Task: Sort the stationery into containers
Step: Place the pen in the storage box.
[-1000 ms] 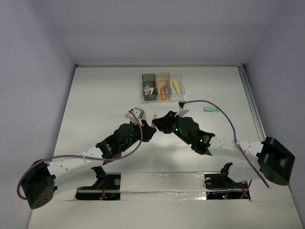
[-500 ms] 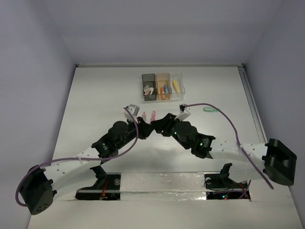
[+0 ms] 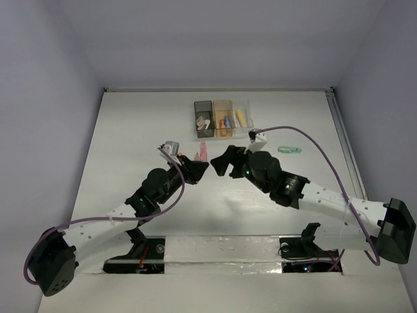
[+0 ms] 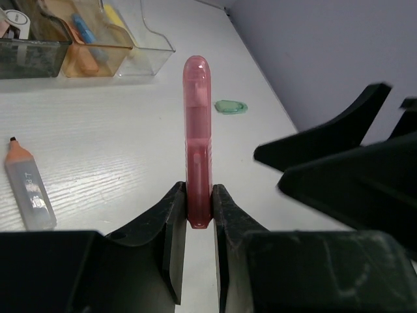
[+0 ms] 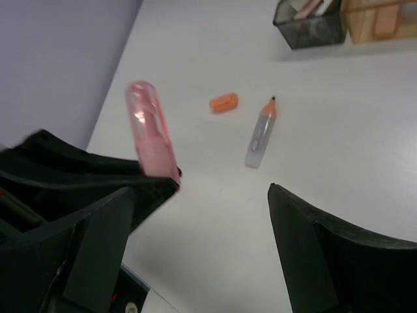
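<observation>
My left gripper (image 4: 197, 202) is shut on the base of a pink marker (image 4: 197, 124), which sticks out forward above the table. From above, that pink marker (image 3: 203, 151) lies between the two grippers. My right gripper (image 5: 202, 222) stands wide open just to the right of it, with nothing between its fingers. The pink marker (image 5: 151, 137) is off to the left of its left finger. The containers (image 3: 199, 107) stand at the back: dark grey, orange and clear, with several items inside. An uncapped orange-tipped marker (image 4: 26, 186) and an orange cap (image 5: 223, 102) lie on the table.
A mint green piece (image 3: 288, 149) lies on the table behind the right arm, also seen as the mint green piece (image 4: 230, 106) in the left wrist view. The dark bin (image 5: 309, 26) shows at the top of the right wrist view.
My right gripper has opened wide, let go of the pink marker and drawn back to the right. The left gripper keeps the marker and has shifted slightly left.
</observation>
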You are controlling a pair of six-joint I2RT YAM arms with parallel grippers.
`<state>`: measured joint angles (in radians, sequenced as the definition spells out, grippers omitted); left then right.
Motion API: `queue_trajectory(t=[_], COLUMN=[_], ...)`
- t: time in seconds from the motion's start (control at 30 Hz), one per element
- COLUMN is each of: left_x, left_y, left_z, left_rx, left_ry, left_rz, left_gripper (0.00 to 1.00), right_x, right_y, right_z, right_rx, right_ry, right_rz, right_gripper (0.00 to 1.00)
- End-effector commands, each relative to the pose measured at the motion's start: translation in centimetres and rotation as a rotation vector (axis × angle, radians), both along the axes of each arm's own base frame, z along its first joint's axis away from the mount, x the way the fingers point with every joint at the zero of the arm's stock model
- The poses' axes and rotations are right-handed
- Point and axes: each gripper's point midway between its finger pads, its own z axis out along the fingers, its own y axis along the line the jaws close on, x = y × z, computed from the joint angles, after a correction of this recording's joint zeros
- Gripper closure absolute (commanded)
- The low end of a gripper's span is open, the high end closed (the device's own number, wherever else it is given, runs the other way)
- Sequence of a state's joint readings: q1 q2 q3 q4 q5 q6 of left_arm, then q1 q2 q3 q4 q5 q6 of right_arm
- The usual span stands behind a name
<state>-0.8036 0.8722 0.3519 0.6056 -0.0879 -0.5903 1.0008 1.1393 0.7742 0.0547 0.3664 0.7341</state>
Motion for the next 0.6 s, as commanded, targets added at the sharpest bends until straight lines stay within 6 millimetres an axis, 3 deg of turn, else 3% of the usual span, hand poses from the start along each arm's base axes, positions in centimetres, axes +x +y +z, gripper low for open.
queue_trajectory(t=[0.0,0.03,0.1,0.33,0.57], left_x=[-0.2,-0.3,-0.6,-0.8,-1.3], left_y=[-0.3,-0.2,-0.5,-0.7,-0.6], left_z=[1.7,1.6,1.6,1.3,1.5], left_rx=[-0.061,-0.061,-0.064,-0.061,-0.071], left_ry=[-0.041,-0.041,-0.041,-0.038,-0.041], left_rz=[-0.008,-0.010,-0.022,-0.028,-0.033], left_gripper=[1.00,1.00,1.00,1.00,1.00], right_x=[1.2,2.0,2.5,4.9,6.4], right_y=[-0.2,-0.5,0.6,5.1,6.2], right_z=[6.0,6.7,7.8,6.8,5.3], right_rx=[0.036,0.038,0.043,-0.056,-0.089], right_ry=[-0.138,-0.161,-0.171,-0.142,-0.110], right_rz=[0.015,0.008,0.063,0.153,0.142], right_gripper=[0.11,0.10,0.09,0.08,0.16])
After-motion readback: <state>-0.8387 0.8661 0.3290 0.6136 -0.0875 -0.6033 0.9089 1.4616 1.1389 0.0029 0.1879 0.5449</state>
